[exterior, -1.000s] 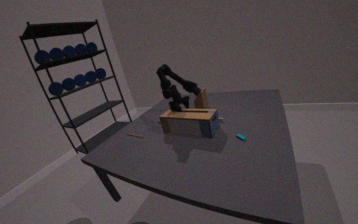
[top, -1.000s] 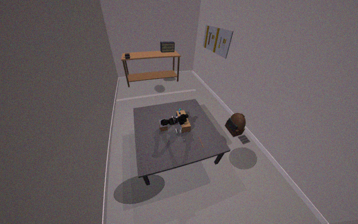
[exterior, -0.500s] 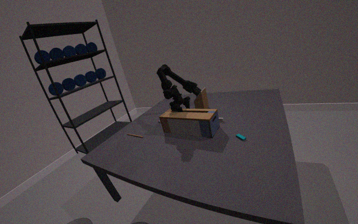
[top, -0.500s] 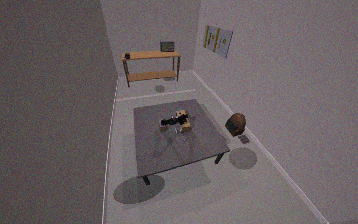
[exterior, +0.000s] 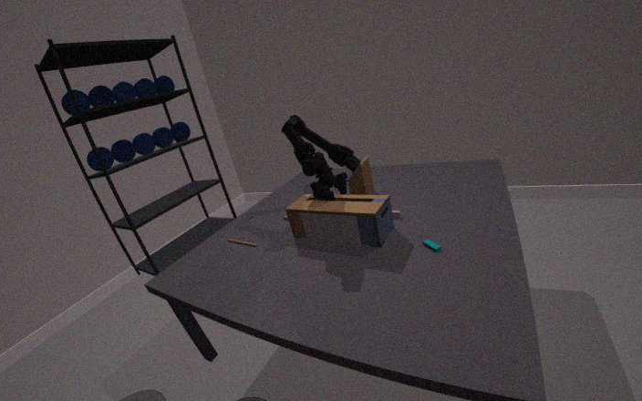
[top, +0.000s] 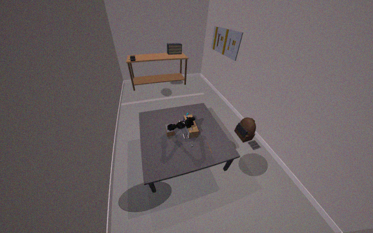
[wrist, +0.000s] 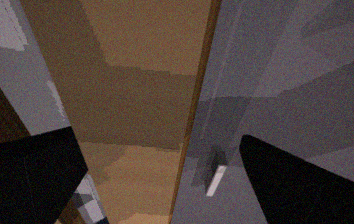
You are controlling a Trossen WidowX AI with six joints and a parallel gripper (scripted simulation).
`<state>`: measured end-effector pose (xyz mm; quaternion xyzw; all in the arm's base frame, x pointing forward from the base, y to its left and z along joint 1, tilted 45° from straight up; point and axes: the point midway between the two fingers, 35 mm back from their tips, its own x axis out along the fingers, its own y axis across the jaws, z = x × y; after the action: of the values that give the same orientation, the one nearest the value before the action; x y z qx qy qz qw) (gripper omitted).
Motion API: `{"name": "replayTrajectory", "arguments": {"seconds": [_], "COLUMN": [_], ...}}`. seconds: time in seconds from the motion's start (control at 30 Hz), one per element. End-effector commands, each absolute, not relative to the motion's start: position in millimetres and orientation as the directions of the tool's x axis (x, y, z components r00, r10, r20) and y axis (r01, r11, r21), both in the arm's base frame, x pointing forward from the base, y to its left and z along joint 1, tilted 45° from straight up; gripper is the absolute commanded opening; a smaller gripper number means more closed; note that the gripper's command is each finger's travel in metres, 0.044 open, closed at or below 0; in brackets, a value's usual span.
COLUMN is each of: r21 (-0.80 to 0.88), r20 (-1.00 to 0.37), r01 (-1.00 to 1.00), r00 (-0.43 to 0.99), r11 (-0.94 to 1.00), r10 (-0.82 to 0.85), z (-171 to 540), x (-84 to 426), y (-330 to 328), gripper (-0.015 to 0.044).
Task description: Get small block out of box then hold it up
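The box (top: 193,133) (exterior: 340,206) has a wooden top with a long slot, a clear front and a blue section at its right end in the exterior view. In the wrist view its wooden top (wrist: 143,105) runs between the fingers, with a gap along its left side. My gripper (exterior: 324,195) (wrist: 174,134) is open and empty, low over the left half of the box top in the exterior view. Whether a fingertip reaches into the slot or touches the top, I cannot tell. I cannot make out the small block on the shelf; the box's inside is dim.
A teal piece (top: 187,114) (exterior: 431,245) lies on the table beyond the box's blue end. A thin orange stick (top: 210,147) (exterior: 242,242) lies off the other end. A wooden piece (top: 170,133) (exterior: 362,180) stands by the arm's base. A pale bar (wrist: 216,180) lies beside the box.
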<state>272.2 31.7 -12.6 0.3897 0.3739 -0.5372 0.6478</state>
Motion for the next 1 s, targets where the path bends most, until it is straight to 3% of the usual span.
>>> {"name": "replayTrajectory", "arguments": {"seconds": [0.0,0.97], "r21": [0.096,0.096], "r20": [-0.905,-0.905], "r01": [0.988,0.988], "r00": [0.136,0.136], "r11": [0.118,0.118], "r10": [-0.404,-0.403], "z": [-22,-35], "x": [271,268], "y": [39,52], "gripper": [0.04,0.04]}}
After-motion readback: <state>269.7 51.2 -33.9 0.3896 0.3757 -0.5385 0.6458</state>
